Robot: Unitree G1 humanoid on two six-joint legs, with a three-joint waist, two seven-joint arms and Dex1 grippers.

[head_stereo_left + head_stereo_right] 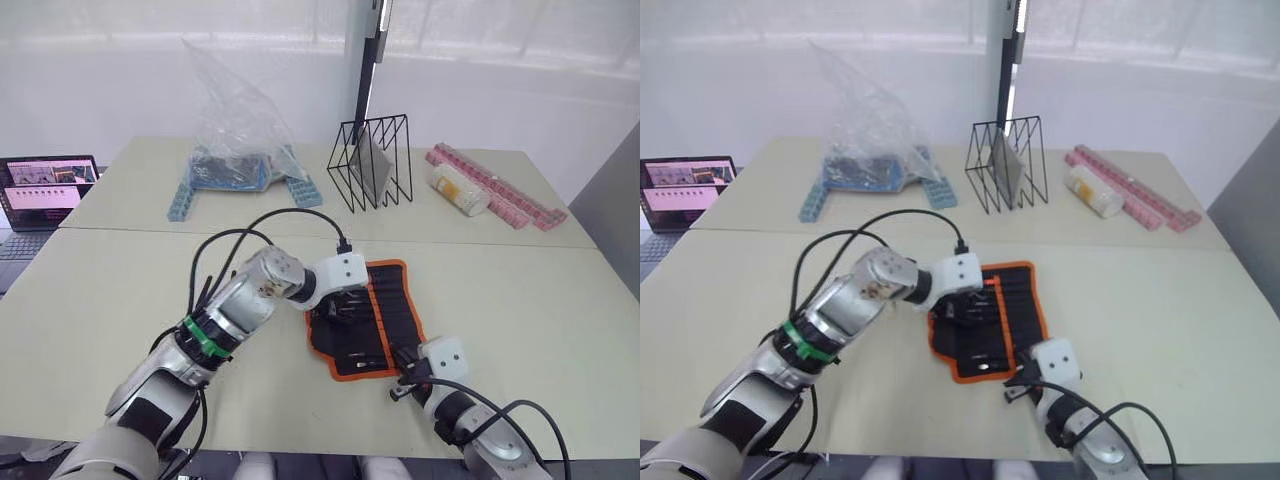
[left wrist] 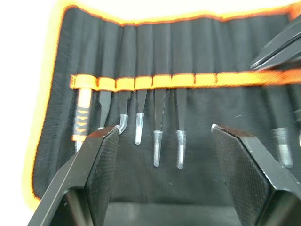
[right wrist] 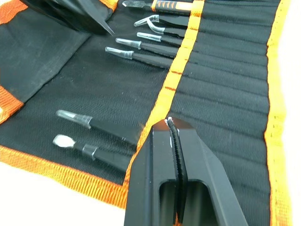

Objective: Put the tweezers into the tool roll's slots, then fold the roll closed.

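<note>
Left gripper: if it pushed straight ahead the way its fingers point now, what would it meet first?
Probably the tool roll: the left gripper hangs open over its inner face, aimed at the capped tips of the tweezers in the slots. Fabric or tips first is unclear; depth is hard to judge.

My tool roll (image 1: pixel 375 318) lies open and flat on the table (image 1: pixel 540 310), black tweezers (image 2: pixel 157 136) tucked in its slots (image 2: pixel 162 82), tips capped.

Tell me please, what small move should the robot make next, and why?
Probably start folding: the tweezers already sit in the slots of the open tool roll. The left gripper, fingers open, hovers over them; it could take the roll's edge. The right gripper is shut.
</note>
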